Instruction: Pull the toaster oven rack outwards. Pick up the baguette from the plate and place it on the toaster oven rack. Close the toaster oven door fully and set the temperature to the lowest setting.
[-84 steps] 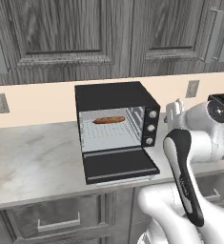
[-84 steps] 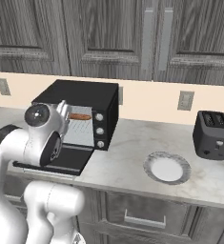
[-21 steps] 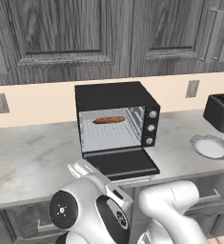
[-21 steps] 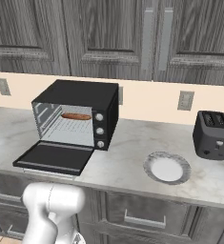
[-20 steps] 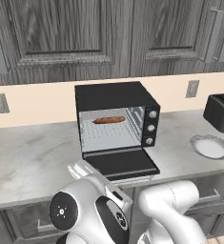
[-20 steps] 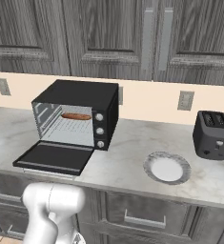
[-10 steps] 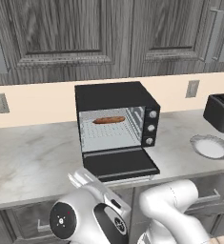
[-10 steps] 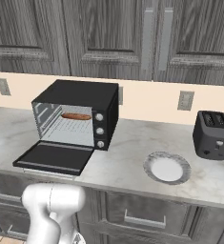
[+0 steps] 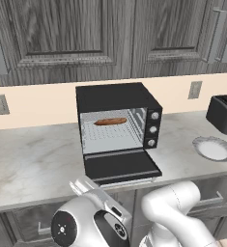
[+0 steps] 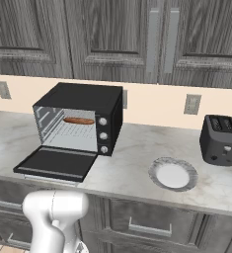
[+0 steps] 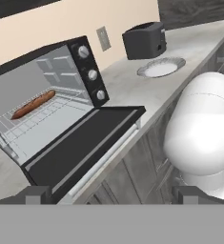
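left base view: slender orange-brown baguette on silver wire rack inside black toaster oven, black door down. right base view: round white plate bare. hand view: end effector low below table edge, fingers apart, empty; rising blind risks striking door's silver handle.

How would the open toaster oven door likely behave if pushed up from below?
The toaster oven door lies flat and looks like a stiff panel, so it should probably swing about its hinged edge rather than bend. Its bar handle is smooth and may be slippery.
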